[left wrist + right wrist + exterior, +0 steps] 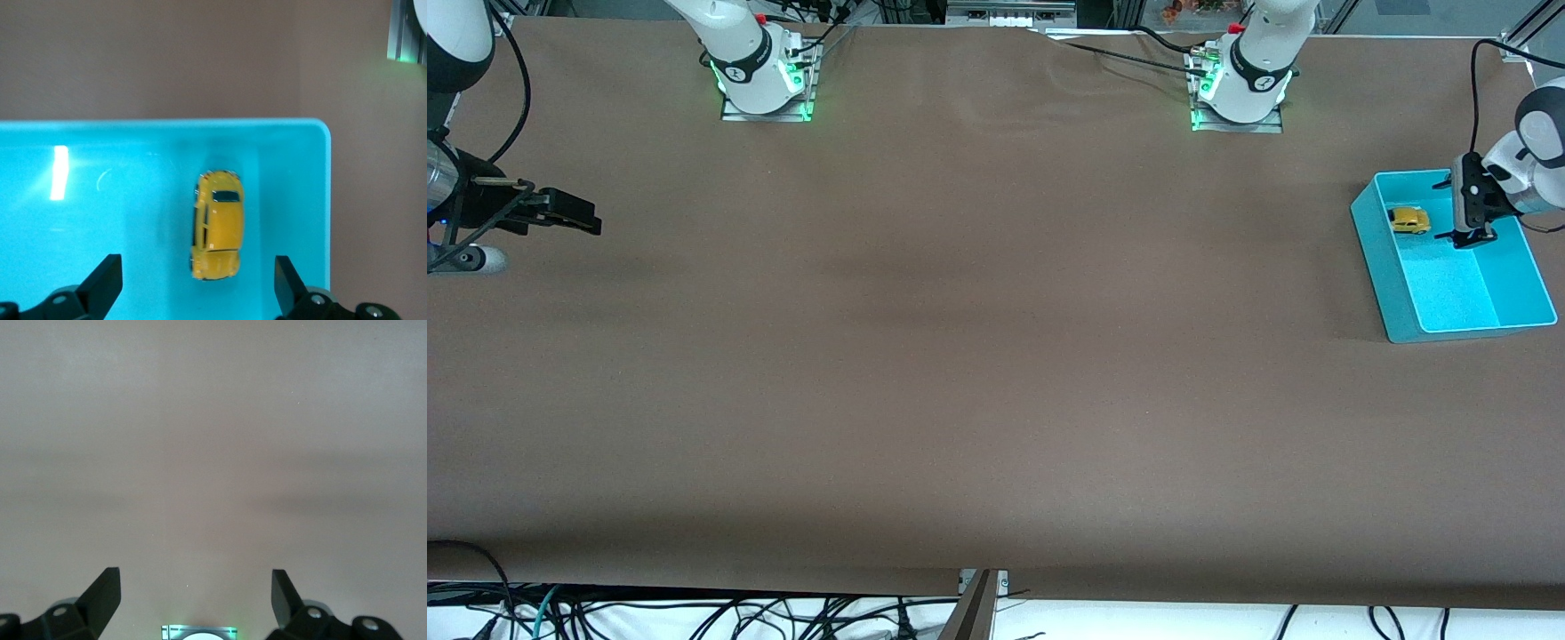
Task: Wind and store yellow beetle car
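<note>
The yellow beetle car (1409, 220) lies on its wheels in the turquoise bin (1458, 289), in the bin's corner nearest the robots' bases. In the left wrist view the car (217, 227) rests on the bin's floor (133, 200), free of the fingers. My left gripper (1449, 212) is open and empty over the bin, just above the car, and its fingers stand wide on either side of the car (197, 273). My right gripper (591, 220) is open and empty, waiting over bare table at the right arm's end (195, 583).
The bin stands at the left arm's end of the brown table (996, 356). The two arm bases (765, 80) (1240, 89) stand along the table's edge farthest from the front camera. Cables hang below the edge nearest the front camera.
</note>
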`<act>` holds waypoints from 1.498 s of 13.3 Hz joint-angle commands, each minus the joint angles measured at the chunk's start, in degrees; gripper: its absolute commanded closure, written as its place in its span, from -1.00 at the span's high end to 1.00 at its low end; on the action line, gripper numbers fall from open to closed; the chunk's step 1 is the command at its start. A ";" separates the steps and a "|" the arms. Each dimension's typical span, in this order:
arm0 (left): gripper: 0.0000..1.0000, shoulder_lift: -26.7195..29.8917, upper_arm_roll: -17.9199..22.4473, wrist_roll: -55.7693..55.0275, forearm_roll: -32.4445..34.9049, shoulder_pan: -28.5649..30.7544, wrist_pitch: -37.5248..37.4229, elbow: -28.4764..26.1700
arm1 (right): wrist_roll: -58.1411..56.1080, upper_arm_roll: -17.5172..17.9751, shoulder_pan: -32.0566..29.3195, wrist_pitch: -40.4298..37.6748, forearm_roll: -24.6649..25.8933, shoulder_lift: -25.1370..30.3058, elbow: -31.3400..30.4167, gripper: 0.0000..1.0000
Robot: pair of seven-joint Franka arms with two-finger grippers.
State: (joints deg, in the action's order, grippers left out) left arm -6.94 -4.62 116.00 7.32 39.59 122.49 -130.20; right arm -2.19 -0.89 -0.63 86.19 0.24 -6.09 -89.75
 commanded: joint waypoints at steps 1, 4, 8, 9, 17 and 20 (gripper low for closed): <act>1.00 0.97 0.23 -3.47 -5.54 -4.42 -7.77 6.78 | 0.35 -0.34 0.19 -0.15 -0.41 -0.50 1.68 1.00; 1.00 2.11 0.14 -16.28 -7.93 -9.34 -11.91 11.97 | 0.43 -0.34 0.10 -0.15 -0.41 -0.50 1.68 1.00; 1.00 3.51 0.14 -36.32 -8.38 -16.02 -15.69 19.17 | 0.43 -0.43 0.01 -0.15 -0.41 -0.50 1.68 1.00; 1.00 4.21 0.14 -41.76 -8.29 -18.04 -16.83 20.76 | 0.43 -0.43 0.01 -0.15 -0.41 -0.50 1.68 1.00; 1.00 9.31 -0.65 -83.78 -7.50 -31.76 -22.82 27.19 | 0.52 -0.43 0.01 -0.15 -0.41 -0.50 1.68 1.00; 1.00 9.84 -2.14 -95.48 -7.24 -33.96 -24.84 29.47 | 0.43 -0.34 0.01 -0.15 -0.41 -0.50 1.68 1.00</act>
State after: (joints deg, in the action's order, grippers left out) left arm 2.35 -6.32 26.80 0.01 6.95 99.83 -102.59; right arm -2.19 -1.11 -0.66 86.31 0.24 -6.28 -89.15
